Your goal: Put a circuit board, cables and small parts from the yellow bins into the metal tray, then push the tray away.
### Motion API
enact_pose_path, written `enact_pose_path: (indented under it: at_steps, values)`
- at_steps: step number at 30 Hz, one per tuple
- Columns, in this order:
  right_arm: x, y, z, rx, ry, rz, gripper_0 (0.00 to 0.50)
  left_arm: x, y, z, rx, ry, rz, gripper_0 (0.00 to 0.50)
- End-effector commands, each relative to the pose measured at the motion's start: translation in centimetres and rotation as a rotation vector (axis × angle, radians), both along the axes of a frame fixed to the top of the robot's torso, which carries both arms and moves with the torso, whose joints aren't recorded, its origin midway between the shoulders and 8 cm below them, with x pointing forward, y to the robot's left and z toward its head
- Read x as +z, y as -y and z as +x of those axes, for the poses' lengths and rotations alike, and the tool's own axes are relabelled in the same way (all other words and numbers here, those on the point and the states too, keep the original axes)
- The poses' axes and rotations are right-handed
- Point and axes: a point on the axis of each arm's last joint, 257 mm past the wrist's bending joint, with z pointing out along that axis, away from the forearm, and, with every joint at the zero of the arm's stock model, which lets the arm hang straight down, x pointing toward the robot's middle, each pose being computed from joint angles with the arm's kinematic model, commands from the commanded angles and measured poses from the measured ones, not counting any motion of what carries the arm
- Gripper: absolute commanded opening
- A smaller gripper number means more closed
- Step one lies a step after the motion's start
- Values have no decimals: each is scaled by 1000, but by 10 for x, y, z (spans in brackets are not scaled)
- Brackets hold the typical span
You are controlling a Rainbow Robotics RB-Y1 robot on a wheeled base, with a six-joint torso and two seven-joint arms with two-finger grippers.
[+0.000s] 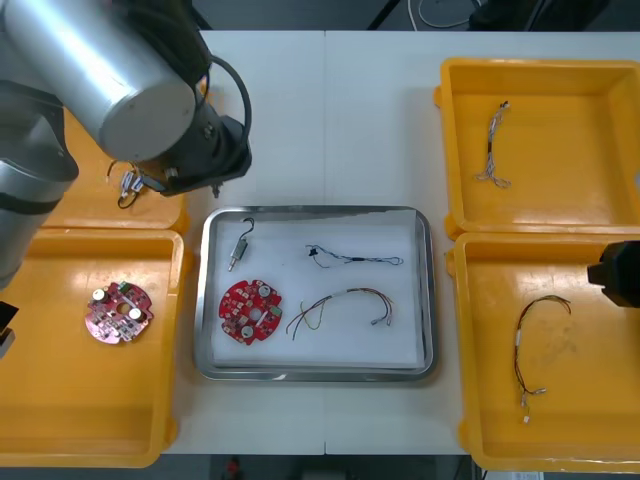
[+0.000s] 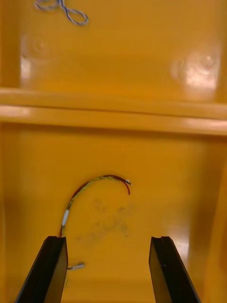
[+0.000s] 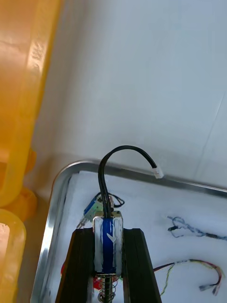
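My left gripper (image 3: 108, 233) is shut on a small metal part (image 3: 108, 244) with a blue band and a curved black lead. It hangs over the far left corner of the metal tray (image 1: 316, 372). The tray's white inside holds a red circuit board (image 1: 250, 312), a small metal part (image 1: 240, 247) with a black lead, a blue and white cable (image 1: 355, 259) and a red and yellow cable (image 1: 345, 304). My right gripper (image 2: 108, 246) stands open over the near right yellow bin (image 1: 480, 420), above a red and yellow cable (image 2: 94, 183).
The near left yellow bin (image 1: 60, 430) holds another red circuit board (image 1: 118, 312). Small metal parts (image 1: 128, 184) lie in the far left bin. A twisted cable (image 1: 493, 150) lies in the far right bin (image 1: 450, 120). My left arm (image 1: 90, 60) covers the table's far left.
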Motion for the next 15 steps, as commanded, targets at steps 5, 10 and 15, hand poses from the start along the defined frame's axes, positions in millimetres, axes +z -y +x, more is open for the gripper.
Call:
enact_pose_path:
  at_steps: [5,10,15]
  values:
    - [-16,12,-26,-37,-54,-5,500,-50,37,-20,-157,-46,84,0]
    - [-15,13,-27,-44,-53,0,500,-77,47,-23,-179,-57,101,0]
    - [-15,14,-27,-47,-52,3,500,-100,51,-23,-193,-83,118,0]
